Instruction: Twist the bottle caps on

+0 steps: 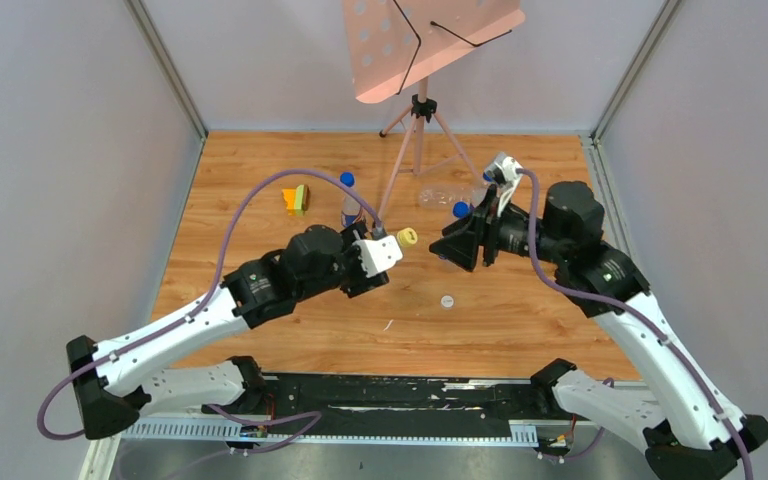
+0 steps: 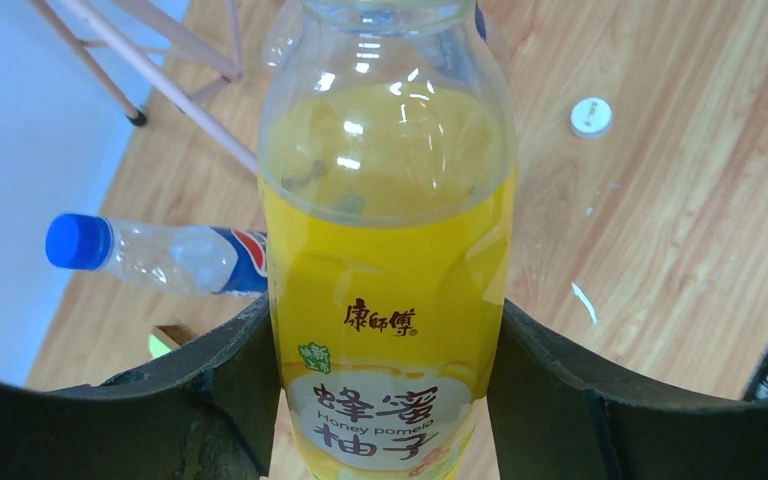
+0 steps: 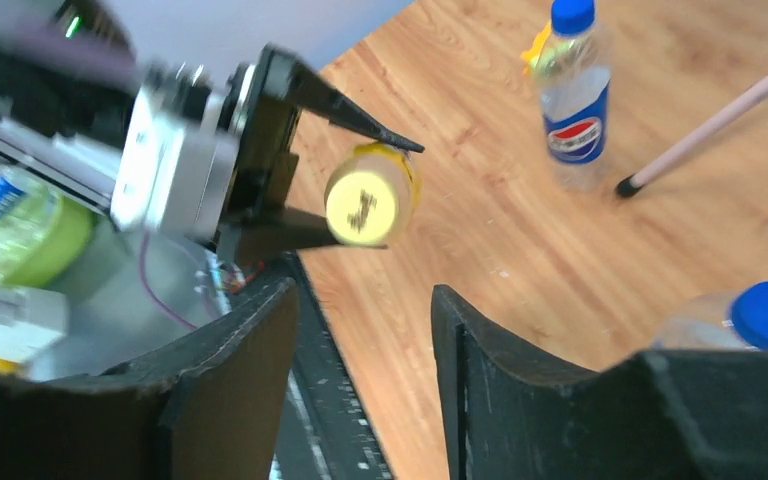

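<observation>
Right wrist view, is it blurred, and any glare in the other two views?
Right wrist view: the upper left, around the left arm's white housing, is smeared; the wooden tabletop is sharper. Left wrist view: white glare spots on the clear shoulder of the yellow plastic juice bottle, label crisp. Top external view: even light, faint shadows.

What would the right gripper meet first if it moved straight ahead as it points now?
Probably the yellow cap on the yellow bottle that the left gripper holds; it faces the open right gripper, distance unclear.
</observation>
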Available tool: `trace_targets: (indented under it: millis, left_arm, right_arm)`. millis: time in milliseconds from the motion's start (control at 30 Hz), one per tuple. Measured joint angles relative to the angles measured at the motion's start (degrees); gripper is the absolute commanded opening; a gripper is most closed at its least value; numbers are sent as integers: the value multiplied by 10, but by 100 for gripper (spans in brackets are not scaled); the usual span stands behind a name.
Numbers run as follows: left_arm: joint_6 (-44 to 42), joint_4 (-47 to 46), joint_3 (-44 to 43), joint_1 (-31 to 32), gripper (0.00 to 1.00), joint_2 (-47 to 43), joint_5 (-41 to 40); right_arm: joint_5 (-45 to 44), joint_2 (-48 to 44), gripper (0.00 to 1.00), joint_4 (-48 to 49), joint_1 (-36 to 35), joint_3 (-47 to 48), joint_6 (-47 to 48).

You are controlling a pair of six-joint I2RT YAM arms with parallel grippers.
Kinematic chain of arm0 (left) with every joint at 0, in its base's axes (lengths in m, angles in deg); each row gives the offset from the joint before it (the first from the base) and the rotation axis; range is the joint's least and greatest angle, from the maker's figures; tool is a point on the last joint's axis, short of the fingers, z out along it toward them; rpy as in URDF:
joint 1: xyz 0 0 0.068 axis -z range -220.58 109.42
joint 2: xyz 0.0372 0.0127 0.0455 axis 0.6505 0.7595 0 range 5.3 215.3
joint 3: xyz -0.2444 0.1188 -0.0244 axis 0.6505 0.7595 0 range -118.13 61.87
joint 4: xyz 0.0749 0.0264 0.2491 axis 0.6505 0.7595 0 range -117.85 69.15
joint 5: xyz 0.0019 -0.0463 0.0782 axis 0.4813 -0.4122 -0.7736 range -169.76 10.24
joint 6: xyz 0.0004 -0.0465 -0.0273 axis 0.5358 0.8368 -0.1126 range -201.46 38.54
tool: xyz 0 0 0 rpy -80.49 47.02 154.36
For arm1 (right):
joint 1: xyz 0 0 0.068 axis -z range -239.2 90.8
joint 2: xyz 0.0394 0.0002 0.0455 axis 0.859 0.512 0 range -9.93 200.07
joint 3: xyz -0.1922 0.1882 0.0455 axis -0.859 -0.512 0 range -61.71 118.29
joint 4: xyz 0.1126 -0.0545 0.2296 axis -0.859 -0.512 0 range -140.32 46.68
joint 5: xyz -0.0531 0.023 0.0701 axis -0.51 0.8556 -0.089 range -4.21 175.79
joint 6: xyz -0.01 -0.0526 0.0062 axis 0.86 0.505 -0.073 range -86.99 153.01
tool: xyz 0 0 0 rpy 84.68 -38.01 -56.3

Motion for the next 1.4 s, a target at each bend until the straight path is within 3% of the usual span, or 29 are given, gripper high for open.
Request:
trace_targets:
  millis: [200,467,667,967,1400]
  left_arm:
    - [4,127,-60,-88,0,-5,182]
    - [-80,315,-167,-98,0,82,342]
    - [-126,383,-207,-98,0,145,386]
    - [-157,411,-218,-98,0,154,417]
    - [-168,416,-219,-98,0,155,428]
  right_arm:
    - [43,-62,55,-52,0,2,180]
    - [101,-71,52,-128,-41,2,392]
    - [83,-38,49,-153,-105,3,492]
    - [28,1,49,-162,-176,10,560]
    - [-5,16,48,-173,-199,21,586]
